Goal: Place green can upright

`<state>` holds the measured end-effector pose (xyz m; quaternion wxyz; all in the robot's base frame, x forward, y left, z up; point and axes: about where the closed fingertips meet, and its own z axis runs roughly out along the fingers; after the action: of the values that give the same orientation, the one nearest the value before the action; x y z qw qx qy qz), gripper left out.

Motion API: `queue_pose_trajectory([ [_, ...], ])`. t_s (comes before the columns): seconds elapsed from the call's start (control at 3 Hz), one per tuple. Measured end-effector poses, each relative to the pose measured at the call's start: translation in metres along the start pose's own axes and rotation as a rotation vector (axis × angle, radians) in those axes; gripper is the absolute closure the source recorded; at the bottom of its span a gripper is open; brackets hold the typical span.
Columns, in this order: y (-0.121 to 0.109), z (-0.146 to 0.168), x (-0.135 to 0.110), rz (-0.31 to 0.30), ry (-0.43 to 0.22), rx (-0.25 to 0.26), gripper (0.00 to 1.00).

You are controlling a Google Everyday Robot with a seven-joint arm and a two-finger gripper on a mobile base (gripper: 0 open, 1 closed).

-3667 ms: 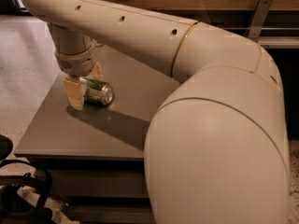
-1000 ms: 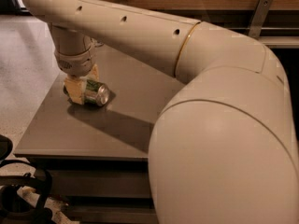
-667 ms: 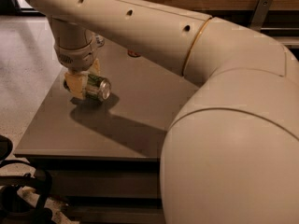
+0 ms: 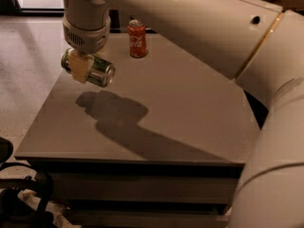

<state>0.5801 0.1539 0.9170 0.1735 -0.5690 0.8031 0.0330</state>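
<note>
The green can (image 4: 97,71) hangs lying on its side in my gripper (image 4: 81,68), lifted above the left part of the grey table (image 4: 180,113). One shiny silver end faces right and toward the camera. My gripper's pale fingers (image 4: 79,66) are shut across the can's body. The can's shadow falls on the tabletop below it. My arm reaches in from the upper right.
A red Coca-Cola can (image 4: 137,38) stands upright near the table's far edge, right of and behind my gripper. The table's left edge runs just under the held can. Dark cables (image 4: 19,194) lie on the floor at the lower left.
My gripper has lifted the green can off the tabletop, still on its side. My arm has risen, and the red can behind it has come into view.
</note>
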Motion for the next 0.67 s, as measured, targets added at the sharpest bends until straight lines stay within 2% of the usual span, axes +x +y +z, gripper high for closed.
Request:
queue_pose_trajectory([
  [0.33, -0.0093, -0.0127, -0.0009, 0.001, -0.171, -0.018, 1.00],
  [0.67, -0.0116, -0.0220, -0.0005, -0.040, -0.338, -0.022, 1.00],
])
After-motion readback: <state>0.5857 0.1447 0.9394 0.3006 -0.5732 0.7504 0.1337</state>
